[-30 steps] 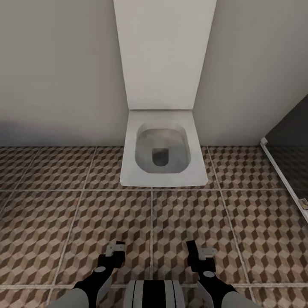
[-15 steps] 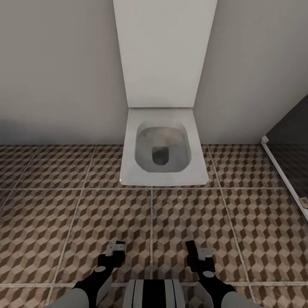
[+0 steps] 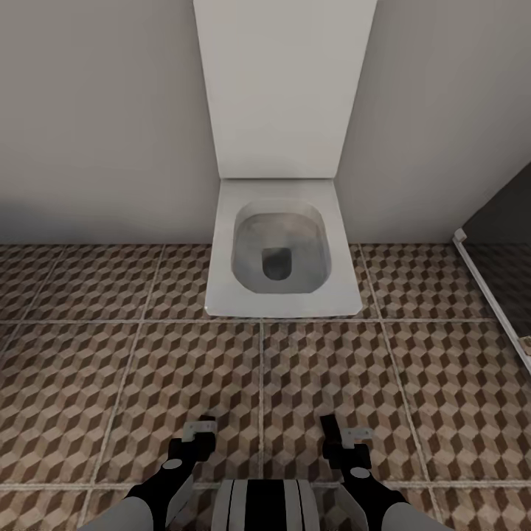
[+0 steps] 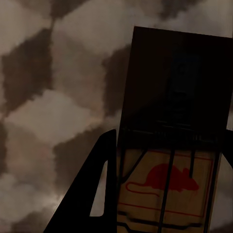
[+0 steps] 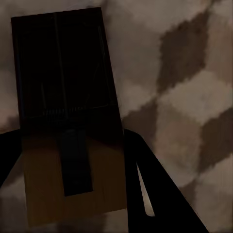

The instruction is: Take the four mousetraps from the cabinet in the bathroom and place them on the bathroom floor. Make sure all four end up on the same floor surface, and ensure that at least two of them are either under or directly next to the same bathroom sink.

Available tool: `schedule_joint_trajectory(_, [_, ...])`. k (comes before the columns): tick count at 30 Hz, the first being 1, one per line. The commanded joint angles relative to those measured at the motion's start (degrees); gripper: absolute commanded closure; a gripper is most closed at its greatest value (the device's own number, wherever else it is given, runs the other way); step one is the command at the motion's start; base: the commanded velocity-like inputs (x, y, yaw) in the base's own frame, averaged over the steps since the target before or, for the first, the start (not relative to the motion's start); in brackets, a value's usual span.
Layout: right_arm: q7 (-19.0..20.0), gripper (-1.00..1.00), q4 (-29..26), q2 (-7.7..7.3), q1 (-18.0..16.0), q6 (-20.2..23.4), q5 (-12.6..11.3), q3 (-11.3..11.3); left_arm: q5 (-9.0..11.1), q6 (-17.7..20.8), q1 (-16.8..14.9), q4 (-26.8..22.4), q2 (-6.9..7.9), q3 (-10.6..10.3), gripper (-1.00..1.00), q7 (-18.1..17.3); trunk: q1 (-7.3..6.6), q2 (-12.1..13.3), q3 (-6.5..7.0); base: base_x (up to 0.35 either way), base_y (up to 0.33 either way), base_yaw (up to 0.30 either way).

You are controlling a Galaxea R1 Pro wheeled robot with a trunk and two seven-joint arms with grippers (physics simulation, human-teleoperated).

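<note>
Both arms hang low and close to the robot's trunk, well short of the toilet [image 3: 280, 254], and each carries a mousetrap. In the left wrist view the left tool [image 4: 160, 194] is clamped on a trap [image 4: 167, 187]: its dark fingers [image 4: 90, 194] sit against the board's edges, the red mouse mark and the wire spring face the camera, and the far half of the board is in shadow. In the right wrist view the right tool [image 5: 73, 189] grips the second trap [image 5: 68, 145] the same way, tan wood nearest the camera, a dark bar across it, the far end dark too. Seen from the head camera, the left tool [image 3: 193, 436] and the right tool [image 3: 341, 436] point forward over the bathroom floor [image 3: 133, 383]. I'd judge the traps are held flat and tucked in so they travel safely while the robot drives, since neither is lowered toward the tiles yet.

The floor is large square tiles in a brown, beige and white cube print with pale grout lines. The toilet stands against a plain pale wall, lid raised, directly ahead of the robot. To the toilet's right a dark panel with a white rail [image 3: 490, 295] along its foot runs toward the robot. This spot is by the toilet, so I'd guess the traps still need carrying to the sink.
</note>
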Motion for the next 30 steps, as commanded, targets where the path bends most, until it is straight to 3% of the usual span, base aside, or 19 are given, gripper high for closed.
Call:
schedule_joint_trajectory(1, [-0.3, 1.0, 0.07, 0.02, -0.03, -0.13, 0.4, -0.13, -0.73, -0.18, -0.03, 0.06, -0.04, 0.4, 1.0, 0.43, -0.01, -0.01, -0.03, 0.0, 0.0, 0.0])
schedule_joint_trajectory(20, [-0.27, 1.0, 0.07, 0.02, -0.03, -0.13, 0.4, -0.14, -0.74, -0.13, -0.03, 0.07, -0.06, 0.4, 1.0, 0.39, -0.01, -0.01, -0.03, 0.0, 0.0, 0.0])
schedule_joint_trajectory(27, [-0.27, 1.0, 0.07, 0.02, -0.03, -0.13, 0.4, -0.13, -0.66, -0.09, -0.03, 0.07, -0.05, 0.4, 1.0, 0.39, 0.17, -0.1, -1.58, 0.0, 0.0, 0.0])
schedule_joint_trajectory(30, [-0.27, 1.0, 0.07, 0.02, -0.03, -0.13, 0.4, -0.13, -0.72, -0.09, -0.03, 0.07, -0.04, 0.4, 1.0, 0.34, 0.17, -0.1, -1.58, 0.0, 0.0, 0.0])
